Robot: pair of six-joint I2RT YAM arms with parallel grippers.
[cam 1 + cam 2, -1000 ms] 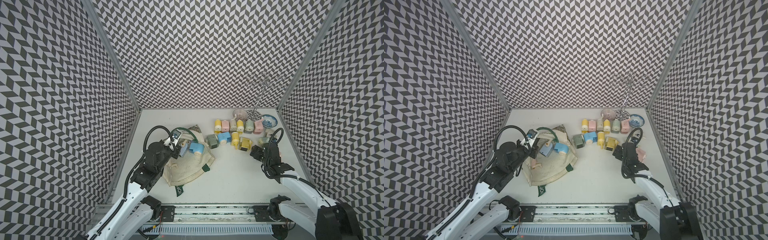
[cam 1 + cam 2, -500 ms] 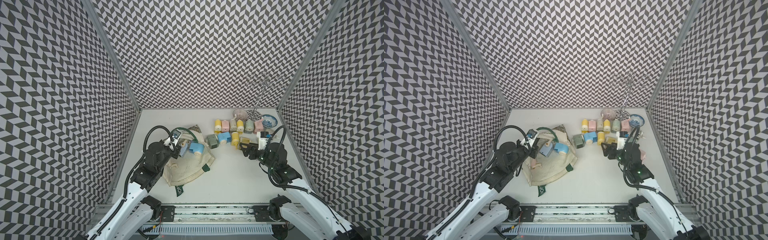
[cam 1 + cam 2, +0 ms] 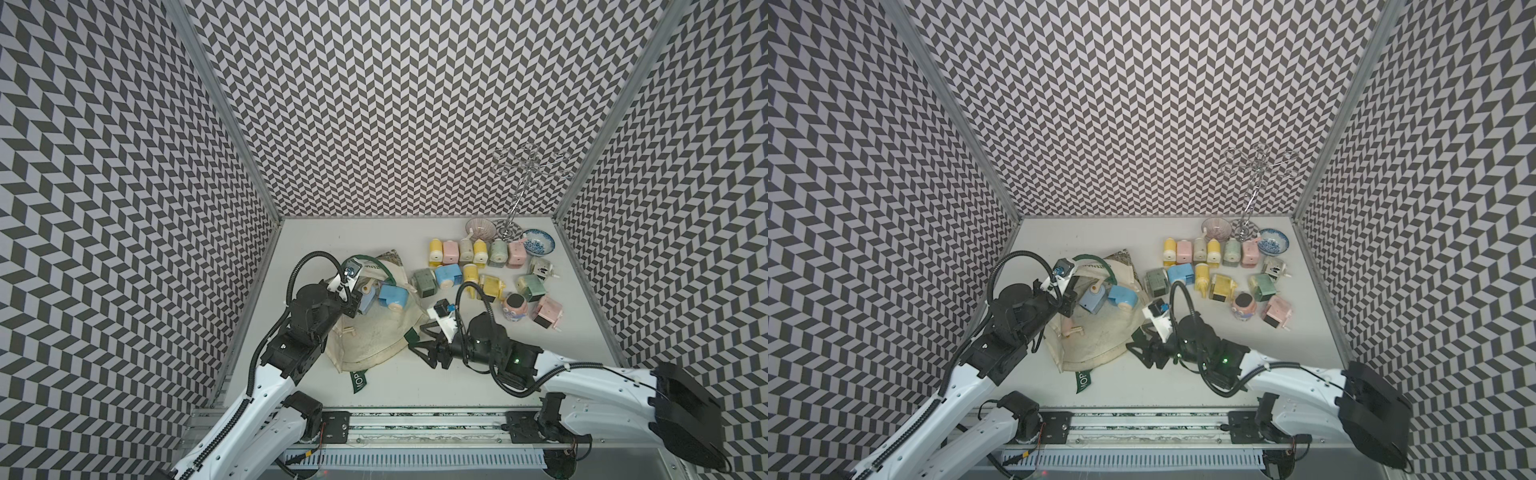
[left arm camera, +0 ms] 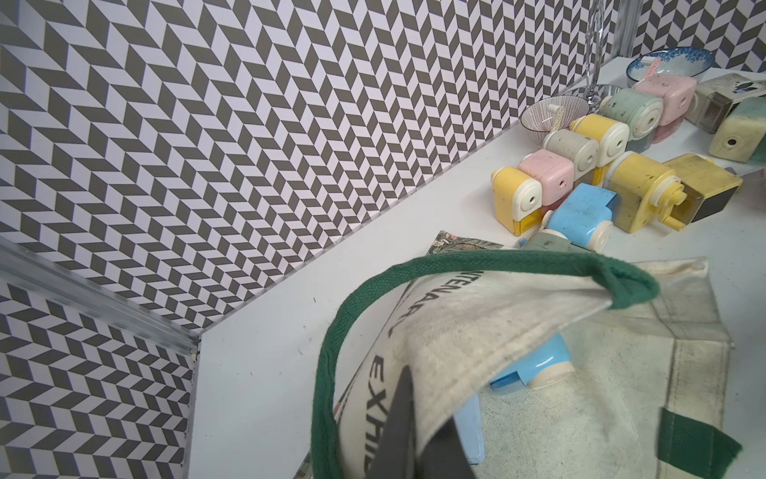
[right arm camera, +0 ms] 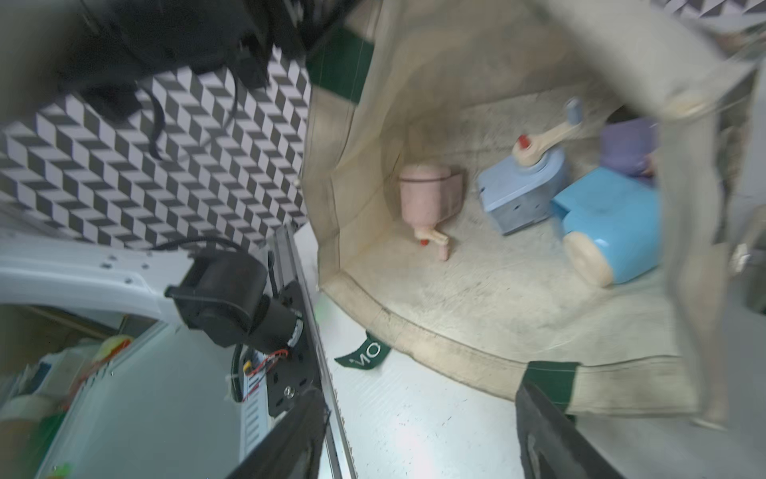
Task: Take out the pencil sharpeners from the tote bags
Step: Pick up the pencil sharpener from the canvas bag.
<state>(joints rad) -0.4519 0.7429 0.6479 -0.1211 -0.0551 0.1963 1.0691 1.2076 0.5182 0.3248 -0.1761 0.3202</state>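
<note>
The cream tote bag (image 3: 374,336) (image 3: 1100,336) lies on its side at centre-left with its mouth held up. My left gripper (image 3: 353,301) (image 4: 418,414) is shut on the bag's upper cloth edge beside the green strap (image 4: 327,331). Inside lie a pink sharpener (image 5: 429,195), a periwinkle one (image 5: 522,195), a bright blue one (image 5: 609,224) and a purple one (image 5: 626,145), partly hidden. My right gripper (image 3: 417,338) (image 3: 1133,338) (image 5: 418,414) stands open and empty at the bag's right rim, facing into it. Several pencil sharpeners (image 3: 478,262) sit on the table at back right.
Two small patterned bowls (image 3: 480,228) (image 3: 538,241) and a wire stand (image 3: 517,199) occupy the back right corner. A round pink pot with a dark top (image 3: 515,307) stands among the sharpeners. A small green label tag trails toward the front rail. Patterned walls close three sides.
My right arm has swung left, from the sharpeners at the right to the bag's right rim, and its jaws have narrowed a little. The left arm and the bag have stayed put.
</note>
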